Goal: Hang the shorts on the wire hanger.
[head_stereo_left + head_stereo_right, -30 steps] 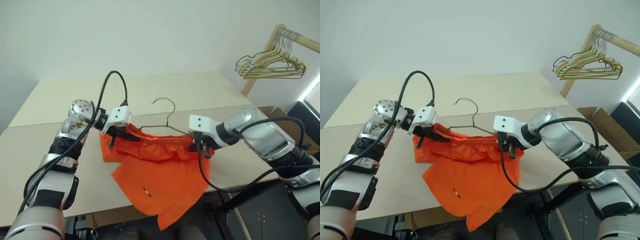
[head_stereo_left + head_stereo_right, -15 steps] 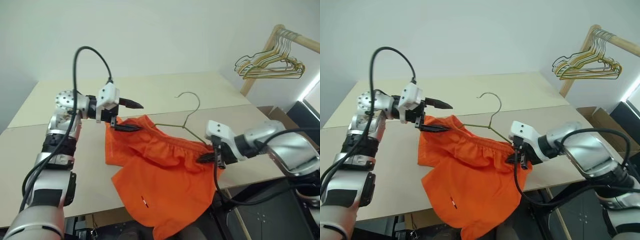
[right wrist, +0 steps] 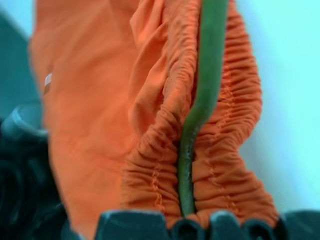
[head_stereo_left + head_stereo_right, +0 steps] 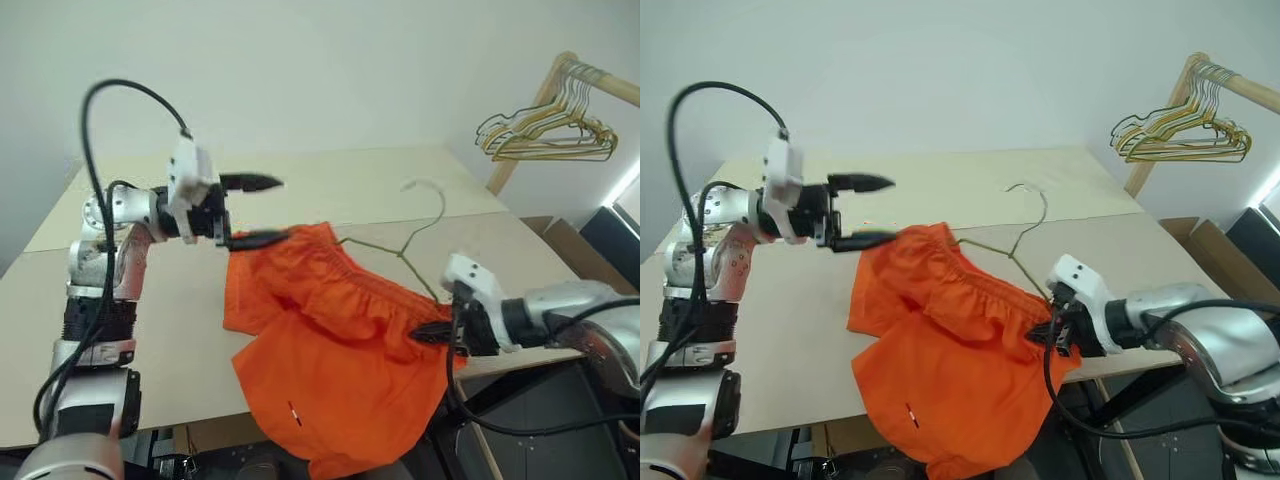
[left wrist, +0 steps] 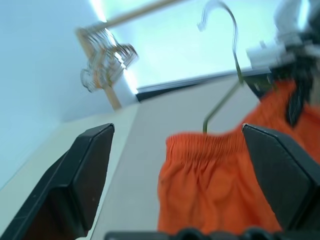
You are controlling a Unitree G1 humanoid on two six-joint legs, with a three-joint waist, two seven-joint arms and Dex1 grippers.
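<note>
The orange shorts [image 4: 330, 340] lie on the table [image 4: 350, 180], one leg hanging over its near edge. The wire hanger [image 4: 412, 235] is threaded through the gathered waistband, and its hook rises tilted above the cloth. My right gripper [image 4: 440, 335] is shut at the right end of the waistband, pinching the cloth [image 3: 150, 150] together with the hanger wire [image 3: 200, 100]. My left gripper [image 4: 272, 210] is open and held level above the table at the left corner of the shorts. Its lower fingertip is right at the cloth's edge and nothing sits between its fingers [image 5: 80, 175].
A wooden rack [image 4: 560, 70] with a bunch of yellowish and dark hangers [image 4: 550, 130] stands at the back right. A cardboard box [image 4: 1205, 235] sits beyond the table's right edge. Bare tabletop stretches to the left and behind the shorts.
My left gripper opened, let go of the waistband's left end and rose. My right gripper drew the shorts and hanger to the right and nearer the table's front edge, and the hanger tilted.
</note>
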